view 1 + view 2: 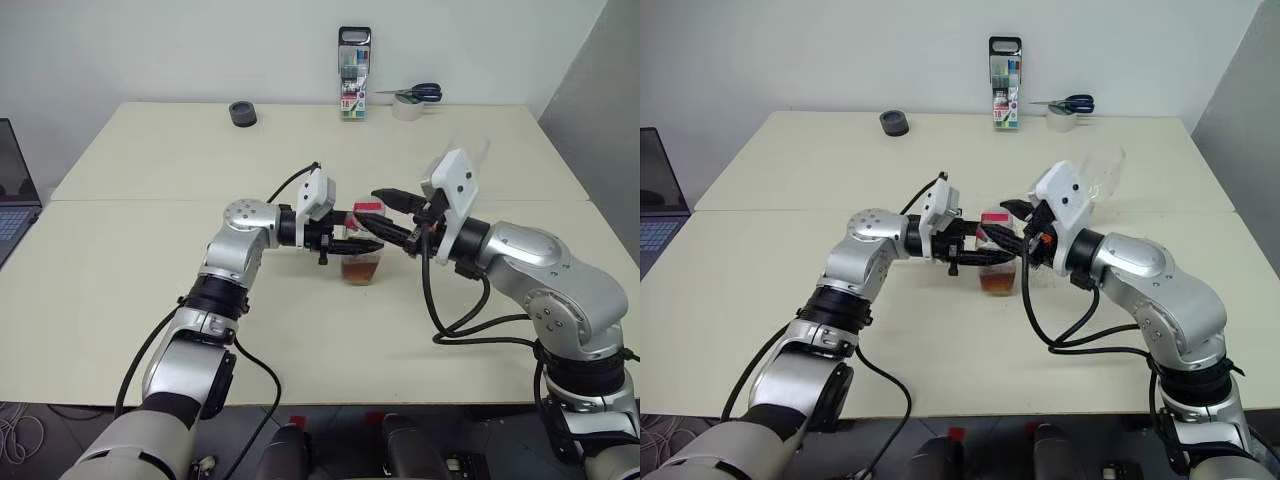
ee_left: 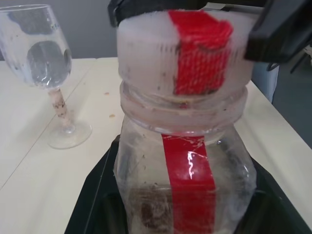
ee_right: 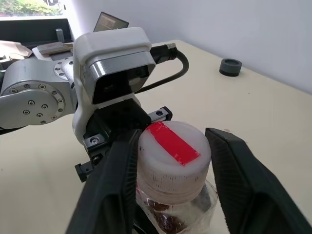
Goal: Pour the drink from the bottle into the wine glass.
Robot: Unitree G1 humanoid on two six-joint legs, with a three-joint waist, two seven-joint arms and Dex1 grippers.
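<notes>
Bottle (image 1: 361,255) upright on desk (image 1: 150,180), mid-front, clear plastic, red strip down side, whitish cap (image 3: 171,148) with red strip still on. Amber drink (image 1: 997,283) low in bottle. Left claw (image 1: 352,232) clamped on bottle body from robot's left. Right claw (image 3: 170,161) around cap, 2 black fingers (image 3: 119,180) flanking it, one touching, other with slim gap; grip not settled. Wine glass (image 2: 46,68) upright on desk, empty, near bottle, apart from it. Marker pack (image 1: 354,61), scissors (image 1: 412,93), black ring (image 1: 242,113) at far edge.
</notes>
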